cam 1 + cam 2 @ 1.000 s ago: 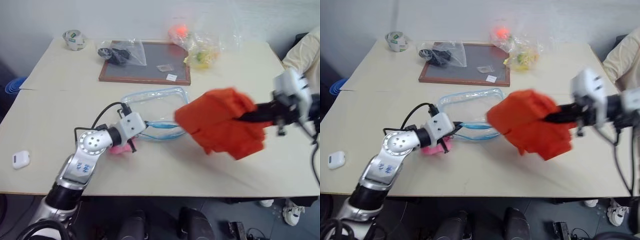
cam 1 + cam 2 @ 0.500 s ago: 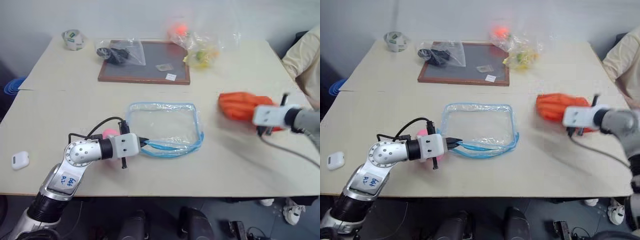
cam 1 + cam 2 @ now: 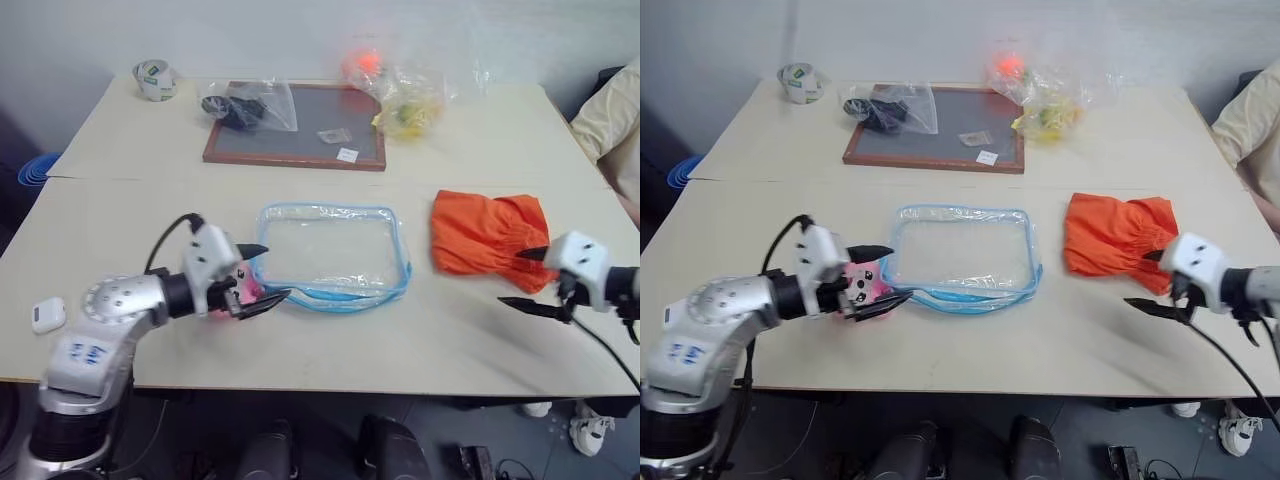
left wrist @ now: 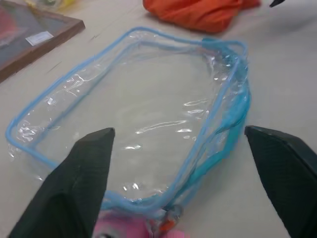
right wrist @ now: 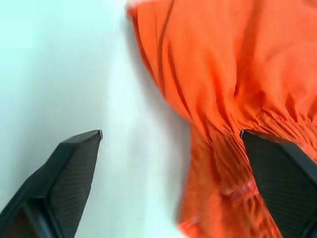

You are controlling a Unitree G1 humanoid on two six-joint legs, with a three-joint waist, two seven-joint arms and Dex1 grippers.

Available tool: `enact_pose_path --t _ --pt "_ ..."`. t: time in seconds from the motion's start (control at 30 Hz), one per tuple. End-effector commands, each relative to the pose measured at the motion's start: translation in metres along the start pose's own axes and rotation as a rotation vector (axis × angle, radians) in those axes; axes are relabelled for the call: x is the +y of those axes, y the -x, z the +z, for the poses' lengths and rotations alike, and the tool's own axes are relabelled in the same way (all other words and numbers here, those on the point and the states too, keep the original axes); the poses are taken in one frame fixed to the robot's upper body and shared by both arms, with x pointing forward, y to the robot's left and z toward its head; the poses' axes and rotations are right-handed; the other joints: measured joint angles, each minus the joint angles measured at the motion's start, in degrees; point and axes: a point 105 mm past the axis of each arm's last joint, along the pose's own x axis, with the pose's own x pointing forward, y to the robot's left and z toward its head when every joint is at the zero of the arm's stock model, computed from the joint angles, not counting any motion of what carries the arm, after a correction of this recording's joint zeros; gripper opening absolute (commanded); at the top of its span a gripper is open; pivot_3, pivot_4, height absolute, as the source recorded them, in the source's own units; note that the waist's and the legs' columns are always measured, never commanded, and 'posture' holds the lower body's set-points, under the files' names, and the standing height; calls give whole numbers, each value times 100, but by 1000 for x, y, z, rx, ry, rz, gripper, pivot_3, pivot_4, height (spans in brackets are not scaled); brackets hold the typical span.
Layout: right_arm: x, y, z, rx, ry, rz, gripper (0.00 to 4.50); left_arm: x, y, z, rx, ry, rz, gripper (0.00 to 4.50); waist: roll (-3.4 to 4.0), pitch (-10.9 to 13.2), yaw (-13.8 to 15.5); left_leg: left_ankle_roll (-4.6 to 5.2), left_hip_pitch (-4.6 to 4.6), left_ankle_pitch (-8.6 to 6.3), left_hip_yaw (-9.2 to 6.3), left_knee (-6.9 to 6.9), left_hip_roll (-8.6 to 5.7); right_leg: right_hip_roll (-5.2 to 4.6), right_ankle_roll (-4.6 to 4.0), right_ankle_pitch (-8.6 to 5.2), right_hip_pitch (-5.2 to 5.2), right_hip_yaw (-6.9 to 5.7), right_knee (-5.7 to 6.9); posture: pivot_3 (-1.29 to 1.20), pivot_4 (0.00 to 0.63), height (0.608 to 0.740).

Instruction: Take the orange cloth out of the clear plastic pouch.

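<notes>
The orange cloth [image 3: 487, 232] lies bunched and wrinkled on the tabletop [image 3: 330, 345] toward its right edge, fully outside the clear plastic pouch [image 3: 333, 253] and well apart from it. The pouch lies flat and empty near the middle of the tabletop, its light-blue trim running round it, with the trim bunched along the near edge. Its pink plush charm [image 3: 868, 287] sits at the pouch's near left corner.

The right end effector [image 3: 532, 280] is released, its two black fingers spread wide; one fingertip sits at the cloth's near right edge, the other over bare tabletop nearer the front edge. It grasps nothing. The left end effector [image 3: 258, 273] is likewise released, fingers spread, just at the pouch's near left corner by the charm, holding nothing.

Toward the far edge lies a framed dark board [image 3: 297, 124], with a thin clear bag of dark items [image 3: 243, 104] on its left part. A clear bag of yellow things [image 3: 411, 105] and a small orange ball [image 3: 365, 63] lie beside the board's right end. A roll of tape [image 3: 152, 77] sits at the far left corner, and a small white case [image 3: 46, 314] near the left edge.
</notes>
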Motion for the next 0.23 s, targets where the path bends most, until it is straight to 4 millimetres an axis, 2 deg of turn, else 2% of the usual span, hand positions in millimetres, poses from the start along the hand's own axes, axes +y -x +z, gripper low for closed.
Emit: enact_pose_path --t 0.03,0.17,0.23 --pt "-17 57 7 -39 -190 -13 4500 21 59 17 7 19 27 4486 2 2 -8 0 1 0 0 -1 0 0 -2 -1 -1 0 -1 0 150 740" --pt "-25 89 -16 12 -309 -48 4500 52 109 14 112 -5 126 4486 3 2 -29 0 2 -4 7 -5 -2 3 -6 -4 -4 -3 -5 0 150 740" --pt "-27 94 -26 28 -338 -66 4500 60 125 8 170 -45 149 4486 3 2 -35 1 3 -7 13 -8 -3 3 -6 -4 -6 0 -9 0 150 740"
